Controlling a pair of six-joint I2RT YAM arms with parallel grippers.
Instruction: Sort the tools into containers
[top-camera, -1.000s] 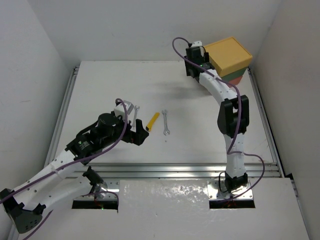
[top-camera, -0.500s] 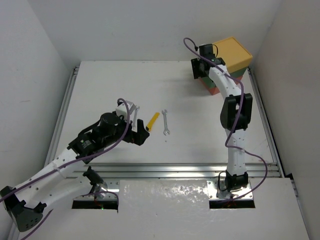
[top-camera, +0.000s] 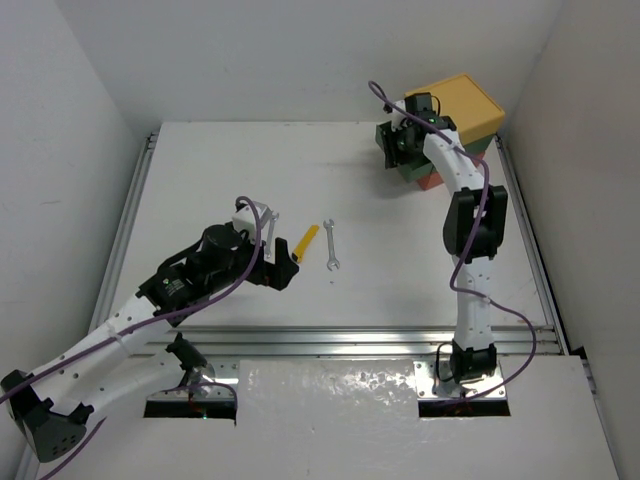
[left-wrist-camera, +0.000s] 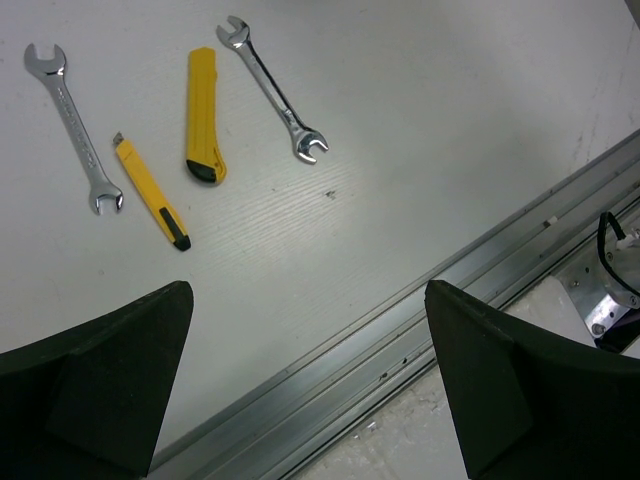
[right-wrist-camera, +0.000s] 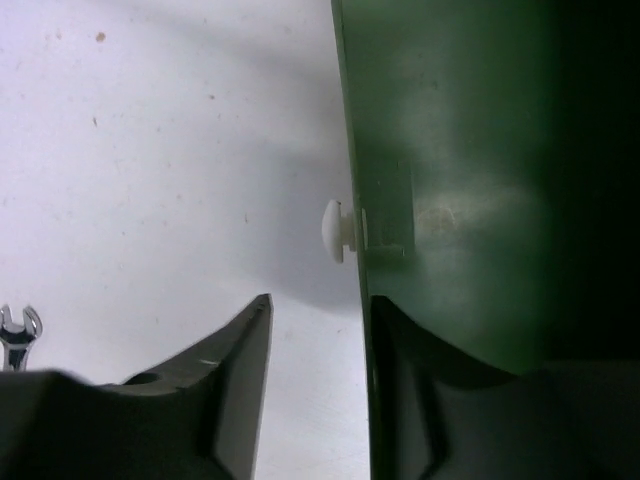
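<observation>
The containers are a stack at the far right: a yellow box (top-camera: 462, 108) on top, a green drawer (top-camera: 403, 163) standing out to the left, and a red-orange one (top-camera: 432, 181) below. My right gripper (top-camera: 398, 150) is open at the green drawer. In the right wrist view its jaws (right-wrist-camera: 320, 305) straddle the drawer's front wall (right-wrist-camera: 450, 180) just below the white knob (right-wrist-camera: 335, 230). My left gripper (left-wrist-camera: 310, 400) is open and empty, near two silver wrenches (left-wrist-camera: 75, 125) (left-wrist-camera: 275, 90), a flat yellow cutter (left-wrist-camera: 203, 115) and a thin yellow-black tool (left-wrist-camera: 150, 193). The black-green screwdrivers are out of view.
An aluminium rail (left-wrist-camera: 400, 330) runs along the table's near edge under my left gripper. White walls close in the table at the back and both sides. The cutter (top-camera: 309, 242) and a wrench (top-camera: 331, 246) lie mid-table beside my left gripper (top-camera: 283, 272).
My right gripper has come down from beside the yellow box to the green drawer, and the green drawer now stands out to the left. The left arm has barely moved.
</observation>
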